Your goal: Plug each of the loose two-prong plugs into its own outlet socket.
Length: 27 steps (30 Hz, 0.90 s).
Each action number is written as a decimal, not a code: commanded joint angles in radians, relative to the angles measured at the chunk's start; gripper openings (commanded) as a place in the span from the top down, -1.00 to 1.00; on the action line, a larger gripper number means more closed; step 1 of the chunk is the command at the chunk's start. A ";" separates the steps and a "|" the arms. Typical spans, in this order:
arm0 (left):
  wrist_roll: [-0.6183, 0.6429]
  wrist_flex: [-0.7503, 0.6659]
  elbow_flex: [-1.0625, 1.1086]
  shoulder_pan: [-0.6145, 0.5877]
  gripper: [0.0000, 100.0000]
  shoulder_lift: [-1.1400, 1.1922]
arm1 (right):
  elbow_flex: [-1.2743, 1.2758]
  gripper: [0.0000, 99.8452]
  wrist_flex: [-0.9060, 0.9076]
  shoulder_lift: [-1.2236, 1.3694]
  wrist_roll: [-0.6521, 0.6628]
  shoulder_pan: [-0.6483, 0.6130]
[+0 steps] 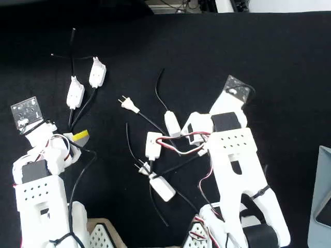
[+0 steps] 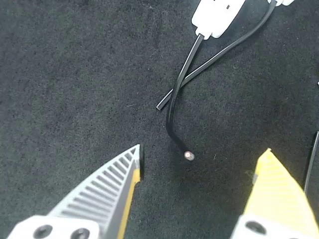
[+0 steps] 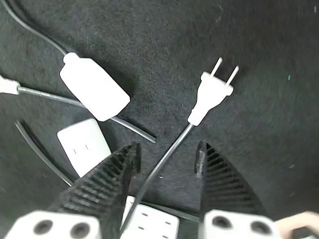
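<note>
A loose two-prong plug [image 1: 129, 106] lies mid-table, prongs away from my right gripper [image 3: 167, 154]. That gripper is open low over the cloth, and the plug's [image 3: 212, 92] thin black cord runs back between its fingers. White outlet sockets [image 1: 153, 144] [image 1: 171, 123] lie close by the right gripper [image 1: 178, 132]. A second plug [image 1: 144, 168] rests against another socket [image 1: 163, 187]. Two more corded sockets [image 1: 75, 93] [image 1: 97, 72] lie at the far left. My left gripper [image 2: 199, 159] is open above a bare cord end [image 2: 188, 156], short of a socket [image 2: 217, 15]. In the high view the left gripper [image 1: 77, 138] shows its yellow tip.
The table [image 1: 269, 51] is covered in black cloth. Loose black cords cross between the sockets in the middle. A grey bin [image 1: 320, 196] stands at the right edge. The arm bases and a wooden plate [image 1: 106, 232] sit along the front edge.
</note>
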 commanded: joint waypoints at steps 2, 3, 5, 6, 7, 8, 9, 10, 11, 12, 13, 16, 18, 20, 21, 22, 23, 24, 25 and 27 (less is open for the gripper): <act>0.000 -0.021 -0.007 -0.005 0.29 -0.012 | -0.031 0.63 0.011 -0.031 0.318 0.051; 0.000 -0.021 -0.007 -0.005 0.29 -0.012 | -0.031 0.63 0.006 -0.031 0.405 0.075; -0.002 -0.021 -0.007 -0.005 0.29 -0.012 | -0.031 0.65 0.005 -0.031 0.578 0.106; -0.002 -0.021 -0.007 -0.005 0.29 -0.012 | -0.030 0.66 0.005 -0.031 0.669 0.114; -0.002 -0.021 -0.007 -0.005 0.29 -0.012 | -0.025 0.68 0.008 -0.031 0.761 0.118; -0.002 -0.021 -0.007 -0.005 0.29 -0.012 | -0.024 0.71 0.012 -0.030 0.856 0.120; -0.002 -0.021 -0.007 -0.005 0.29 -0.012 | -0.022 0.74 0.014 -0.030 0.964 0.121; -0.002 -0.021 -0.007 -0.005 0.29 -0.012 | -0.019 0.78 0.017 -0.031 1.069 0.129; -0.002 -0.021 -0.007 -0.005 0.29 -0.012 | -0.016 0.81 0.021 -0.031 1.172 0.137; -0.002 -0.021 -0.007 -0.005 0.29 -0.012 | -0.015 0.84 0.020 -0.031 1.274 0.141; -0.002 -0.021 -0.007 -0.005 0.29 -0.012 | -0.015 0.85 0.018 -0.031 1.361 0.143; -0.002 -0.021 -0.007 -0.005 0.29 -0.012 | -0.013 0.85 0.021 -0.027 1.583 0.153; -0.002 -0.021 -0.007 -0.005 0.29 -0.012 | -0.013 0.80 0.018 -0.025 1.697 0.167; -0.002 -0.021 -0.007 -0.005 0.29 -0.012 | -0.012 0.72 0.025 -0.024 1.772 0.183; -0.002 -0.021 -0.007 -0.005 0.29 -0.012 | -0.007 0.68 0.026 -0.024 1.798 0.187; -0.002 -0.021 -0.007 -0.005 0.29 -0.012 | 0.007 0.63 0.026 -0.024 1.827 0.196; -0.002 -0.021 -0.007 -0.005 0.29 -0.012 | 0.024 0.60 0.026 -0.024 1.863 0.201; -0.002 -0.021 -0.007 -0.005 0.29 -0.012 | 0.047 0.58 0.025 -0.024 1.901 0.201; -0.002 -0.021 -0.007 -0.005 0.29 -0.012 | 0.073 0.57 0.021 -0.024 1.936 0.201; -0.003 -0.021 -0.007 -0.005 0.29 -0.012 | 0.128 0.58 0.018 -0.024 2.013 0.201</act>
